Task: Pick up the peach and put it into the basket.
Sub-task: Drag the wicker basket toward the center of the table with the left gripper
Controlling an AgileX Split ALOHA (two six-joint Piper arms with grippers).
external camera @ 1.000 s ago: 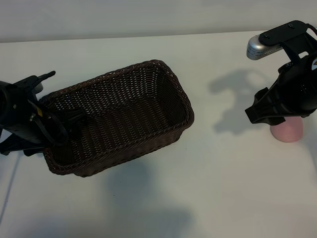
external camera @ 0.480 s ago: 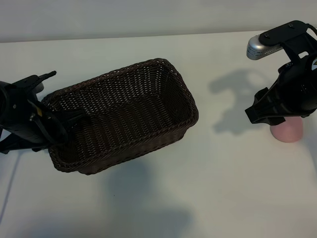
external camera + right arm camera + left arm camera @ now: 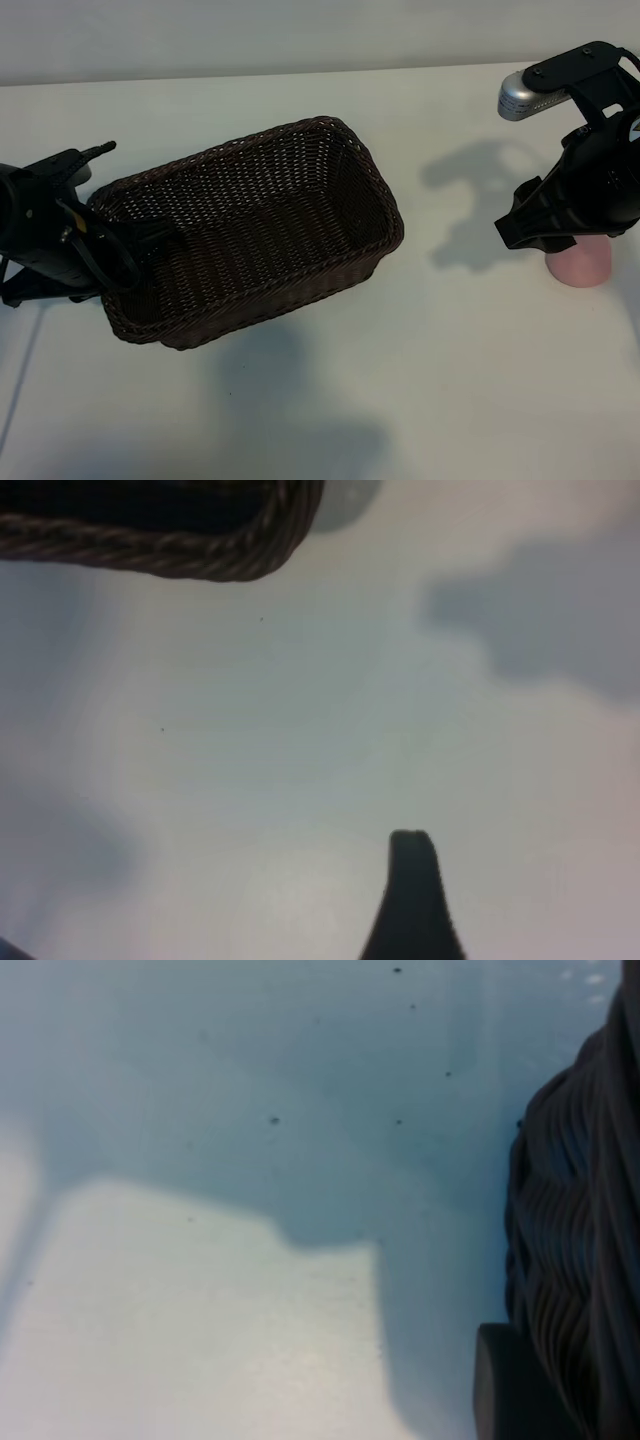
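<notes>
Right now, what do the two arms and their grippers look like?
Both arms are matte black. The left gripper is black with chunky housings and a thin black rod sticking out behind. The right gripper is a bulky black block; above it a silver cylindrical camera sits on a black bracket with small screws.

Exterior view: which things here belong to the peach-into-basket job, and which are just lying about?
Part of the job:
- peach, on the table under the right end effector
- basket, its near end at the left end effector

Just lying about:
- nothing else; only the bare white table
</notes>
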